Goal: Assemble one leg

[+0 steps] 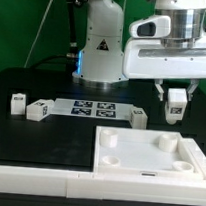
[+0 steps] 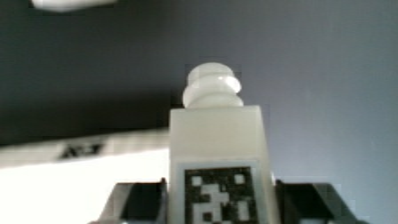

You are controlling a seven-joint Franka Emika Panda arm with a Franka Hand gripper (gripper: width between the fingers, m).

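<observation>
My gripper [image 1: 175, 100] hangs at the exterior view's right, above the far right part of the white square tabletop [image 1: 149, 165]. It is shut on a leg [image 1: 174, 107], a small white post held clear of the tabletop. In the wrist view the leg [image 2: 219, 140] stands between my dark fingers [image 2: 150, 204], its black-and-white tag facing the camera and its rounded threaded tip pointing away. The tabletop shows raised corner sockets [image 1: 165, 144]. Three more legs lie on the black table: two at the left [image 1: 18, 104], [image 1: 38, 110] and one near the middle [image 1: 137, 118].
The marker board [image 1: 93, 111] lies flat behind the tabletop. The arm's white base [image 1: 100, 46] stands at the back. A white L-shaped border [image 1: 36, 166] runs along the front left. A white object [image 2: 71, 4] shows at the wrist view's edge.
</observation>
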